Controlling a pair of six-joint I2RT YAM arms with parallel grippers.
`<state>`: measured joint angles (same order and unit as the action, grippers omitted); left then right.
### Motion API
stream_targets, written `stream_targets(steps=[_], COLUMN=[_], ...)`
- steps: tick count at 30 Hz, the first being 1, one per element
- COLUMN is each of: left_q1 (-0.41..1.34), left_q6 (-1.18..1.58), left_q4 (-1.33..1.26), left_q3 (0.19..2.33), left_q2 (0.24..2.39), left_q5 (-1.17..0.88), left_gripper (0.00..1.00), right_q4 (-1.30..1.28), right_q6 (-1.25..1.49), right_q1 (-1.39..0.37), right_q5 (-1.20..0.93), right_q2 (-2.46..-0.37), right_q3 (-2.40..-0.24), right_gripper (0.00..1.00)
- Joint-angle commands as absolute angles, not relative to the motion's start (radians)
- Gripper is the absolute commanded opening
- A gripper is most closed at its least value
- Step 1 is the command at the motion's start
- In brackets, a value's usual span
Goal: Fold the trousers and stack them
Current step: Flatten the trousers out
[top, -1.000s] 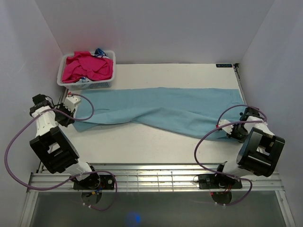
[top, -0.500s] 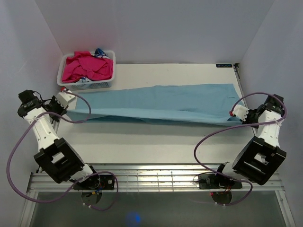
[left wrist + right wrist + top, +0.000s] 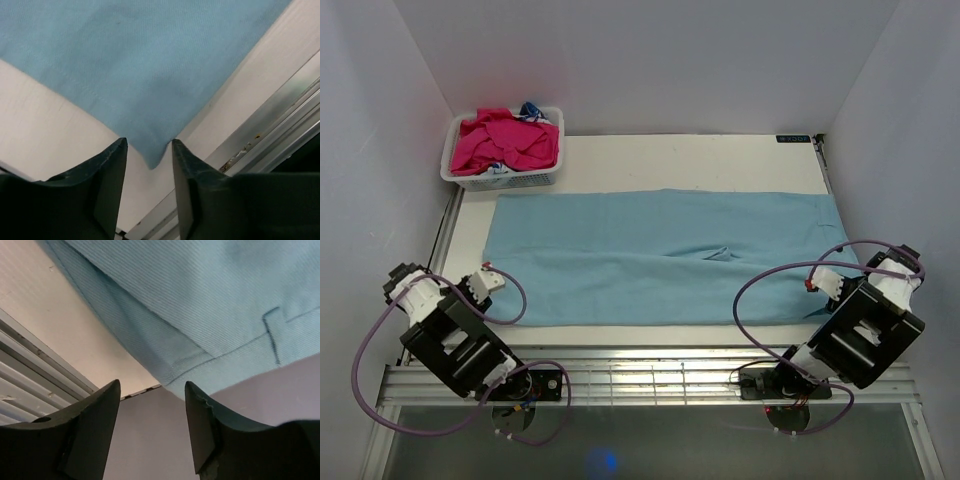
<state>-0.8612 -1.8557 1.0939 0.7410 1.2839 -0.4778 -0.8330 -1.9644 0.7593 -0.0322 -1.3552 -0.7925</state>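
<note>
From above, the trousers (image 3: 660, 260) lie spread flat across the white table (image 3: 670, 160). They run lengthwise from left to right, and their near edge is close to the metal rail (image 3: 670, 375) at the front. A small crease shows in the cloth right of the middle. At the far left corner stands a basket (image 3: 455, 175) with pink garments (image 3: 505, 140) in it, just apart from the trousers. The left gripper (image 3: 490, 280) sits at the near left corner of the trousers and the right gripper (image 3: 820, 283) at the near right corner. Whether either is open cannot be told from this view.

In the left wrist view, the left gripper (image 3: 149, 141) has its jaws parted a moderate way. The pointed corner of the trousers (image 3: 125, 60) lies on the table between the two dark fingers (image 3: 107, 185), and nothing is clamped. The table edge and rail (image 3: 280, 125) run along the right.

In the right wrist view, the right gripper (image 3: 152, 383) is wide open and has hold of nothing. A stitched corner of the trousers (image 3: 200, 300) lies flat just beyond the fingertips (image 3: 202, 420), with a seam line across it. The rail (image 3: 30, 360) shows at the left.
</note>
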Motion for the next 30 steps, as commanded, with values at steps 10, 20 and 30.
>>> stream_targets(steps=[10,20,30], left_q1=[-0.813,-0.496,-0.525], left_q6=[-1.517,-1.051,-1.170], left_q4=[1.201,0.825,0.712], left_q3=[1.311,1.117,0.910], left_q2=[1.532,1.612,1.670], left_q5=[-0.779,-0.608,-0.367], left_gripper=[0.63,0.65,0.49], right_q4=[-1.141,-0.931,-0.779], right_q6=[-1.630,-1.155,-1.195], right_q1=[0.654,0.316,0.250], right_q5=[-0.294,-0.180,-0.058], right_q2=[-1.546,-1.743,-1.678], right_q3=[-1.334,-1.280,-0.941], right_gripper=[0.75,0.48,0.44])
